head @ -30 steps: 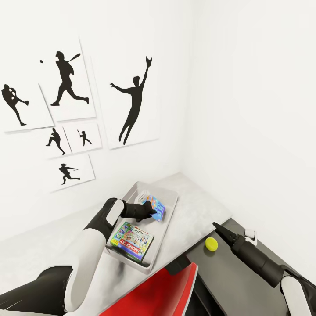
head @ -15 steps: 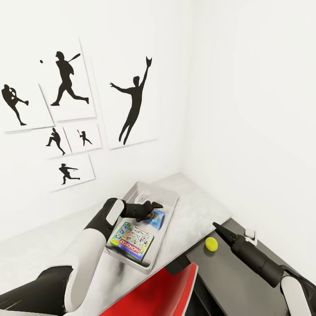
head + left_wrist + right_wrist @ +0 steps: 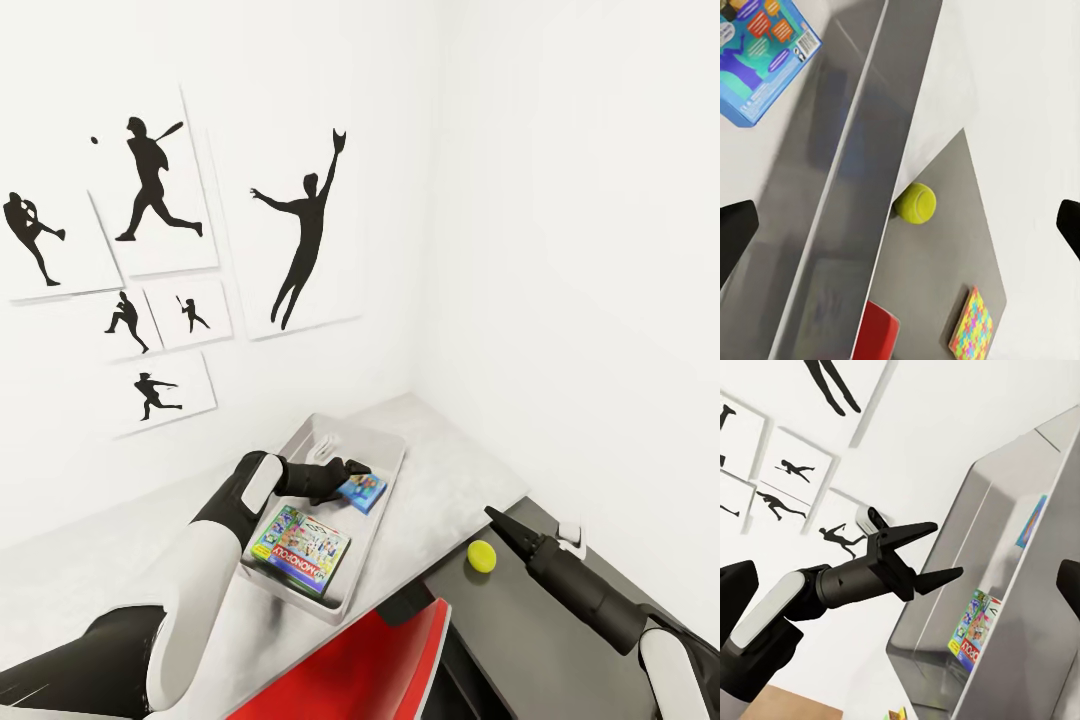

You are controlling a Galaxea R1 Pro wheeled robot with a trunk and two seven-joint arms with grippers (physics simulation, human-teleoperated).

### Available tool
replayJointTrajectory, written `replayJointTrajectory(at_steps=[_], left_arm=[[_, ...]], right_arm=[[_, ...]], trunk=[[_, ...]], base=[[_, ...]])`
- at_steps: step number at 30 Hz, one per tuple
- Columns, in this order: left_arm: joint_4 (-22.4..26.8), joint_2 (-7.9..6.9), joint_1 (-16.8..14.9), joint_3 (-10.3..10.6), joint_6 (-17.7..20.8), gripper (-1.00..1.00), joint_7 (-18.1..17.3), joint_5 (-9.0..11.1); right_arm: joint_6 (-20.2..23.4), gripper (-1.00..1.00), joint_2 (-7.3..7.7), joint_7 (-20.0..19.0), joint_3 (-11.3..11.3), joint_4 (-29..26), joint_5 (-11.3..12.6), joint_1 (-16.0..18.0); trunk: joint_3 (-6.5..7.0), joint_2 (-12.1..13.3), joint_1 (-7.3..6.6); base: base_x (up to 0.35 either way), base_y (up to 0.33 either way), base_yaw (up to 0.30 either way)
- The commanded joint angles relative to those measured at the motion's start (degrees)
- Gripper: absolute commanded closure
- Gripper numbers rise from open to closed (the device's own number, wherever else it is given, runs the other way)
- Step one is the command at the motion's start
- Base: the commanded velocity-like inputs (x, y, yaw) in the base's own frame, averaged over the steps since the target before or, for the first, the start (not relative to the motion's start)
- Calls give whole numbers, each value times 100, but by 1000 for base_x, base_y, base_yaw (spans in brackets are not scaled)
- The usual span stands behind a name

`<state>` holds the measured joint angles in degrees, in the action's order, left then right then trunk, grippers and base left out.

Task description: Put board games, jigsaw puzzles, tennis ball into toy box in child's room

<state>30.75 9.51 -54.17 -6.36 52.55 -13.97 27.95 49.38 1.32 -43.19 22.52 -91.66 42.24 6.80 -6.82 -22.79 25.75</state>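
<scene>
The left gripper [image 3: 345, 470] hangs over the far half of the toy box [image 3: 392, 447], a shallow grey tray on the pale table [image 3: 450, 470]. In the right wrist view its two dark fingers stand clearly apart with nothing between them. The small blue board game [image 3: 362, 490] lies flat on the tray floor just beneath and slightly beyond those fingertips, apart from them. Nearer the robot along the same tray lies the Monopoly box [image 3: 300, 545]. The tennis ball [image 3: 482, 556] sits outside the tray on the lower dark section of the table, off to the right of the left gripper, past the tray wall; the left wrist view shows it against the edge where the pale top meets the dark surface, with a jigsaw puzzle [image 3: 973, 327] further along the dark surface. The right gripper [image 3: 497, 522] points past the ball and sits just beside it, much closer than the left one. Its black fingertips at the edges of its own wrist view appear wide apart. By that nearness, the ball looks like the right arm's job.
</scene>
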Motion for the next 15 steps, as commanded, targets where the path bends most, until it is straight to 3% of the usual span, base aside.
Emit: replayJointTrajectory(at_steps=[1, 15], left_arm=[[1, 8, -6, -47, 36, -100, -33, -44], [28, -20, -6, -53, 61, -100, -128, -34]], right_arm=[[31, -100, 0, -14, 6, -1, 3, 6], [32, -100, 6, -14, 6, -1, 3, 6]], trunk=[[-13, -13, 4], [-13, -13, 4]], base=[[0, 0, 0], [0, 0, 0]])
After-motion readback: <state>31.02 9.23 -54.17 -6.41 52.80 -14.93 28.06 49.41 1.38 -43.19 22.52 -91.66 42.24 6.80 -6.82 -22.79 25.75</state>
